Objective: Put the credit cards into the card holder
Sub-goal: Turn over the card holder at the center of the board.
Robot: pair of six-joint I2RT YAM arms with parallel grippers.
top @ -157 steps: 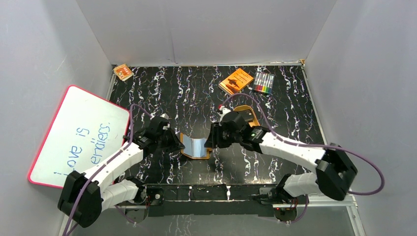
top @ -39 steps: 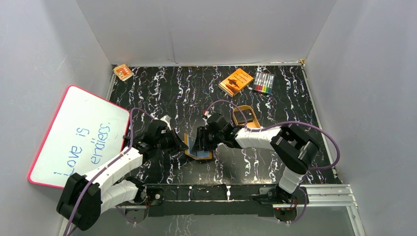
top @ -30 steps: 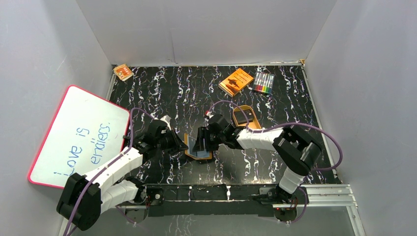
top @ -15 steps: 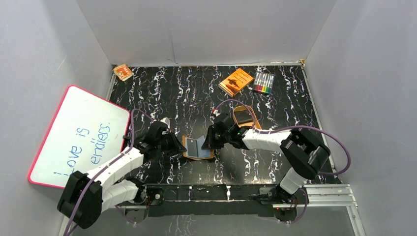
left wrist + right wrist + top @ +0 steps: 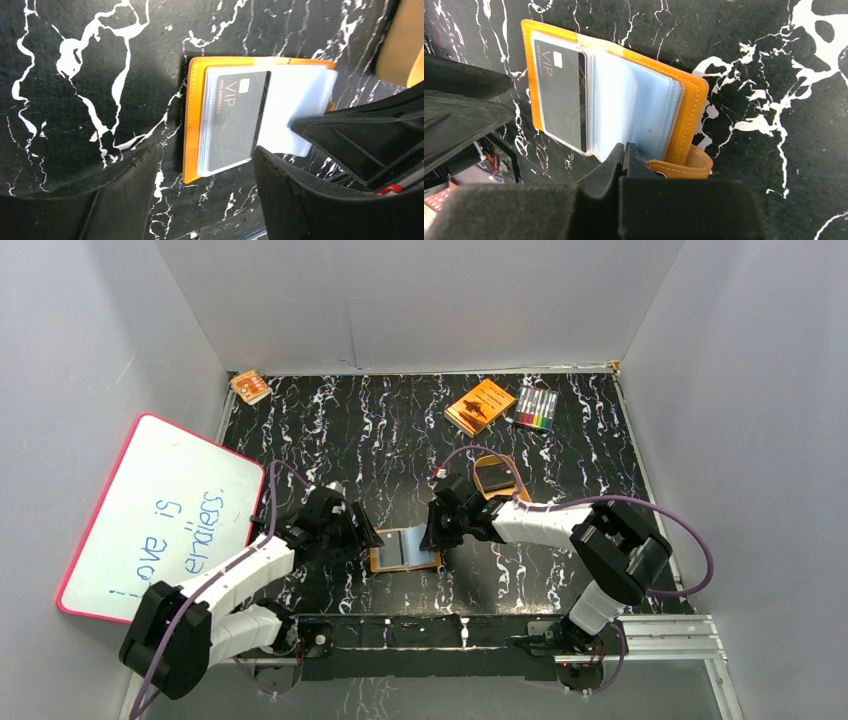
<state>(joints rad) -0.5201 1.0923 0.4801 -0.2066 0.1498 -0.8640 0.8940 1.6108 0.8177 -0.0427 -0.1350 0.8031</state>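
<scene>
Card holder [image 5: 404,549] lay open flat on the tabletop [image 5: 330,430], between the two hands. Left hand [image 5: 360,532] was spread, holding nothing, with the holder just ahead of it. Right hand [image 5: 624,149] had its fingers pressed together, tips against the holder's clear sleeves [image 5: 624,110]. A dark VIP credit card [image 5: 235,120] sat in the sleeve nearest the left hand. Gold tray [image 5: 519,486] was just behind the right hand, with an orange book [image 5: 480,405] and markers [image 5: 536,409] farther back. Whiteboard [image 5: 160,515] was outside the left hand.

A robot lab test cell: plain grey walls [image 5: 420,300] box in a marbled table [image 5: 400,430] with a mounting rail [image 5: 660,645].
</scene>
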